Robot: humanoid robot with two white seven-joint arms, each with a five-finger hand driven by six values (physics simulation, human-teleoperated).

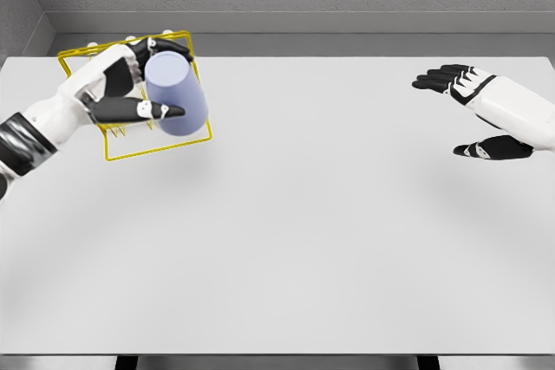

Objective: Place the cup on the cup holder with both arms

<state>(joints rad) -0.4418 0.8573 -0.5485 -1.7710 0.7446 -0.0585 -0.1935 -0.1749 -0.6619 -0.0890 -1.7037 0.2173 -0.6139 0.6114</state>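
Note:
A pale blue cup (pixel 176 93) is tilted in my left hand (pixel 143 84), whose fingers and thumb wrap around it. Cup and hand hover over the yellow wire cup holder (pixel 160 146) at the table's far left. The holder's frame shows behind and below the cup; part of it is hidden by the hand. My right hand (pixel 473 114) floats at the far right, well away from the cup, fingers spread and holding nothing.
The white table (pixel 303 231) stretches across the view, with its front edge near the bottom. A grey wall runs along the back.

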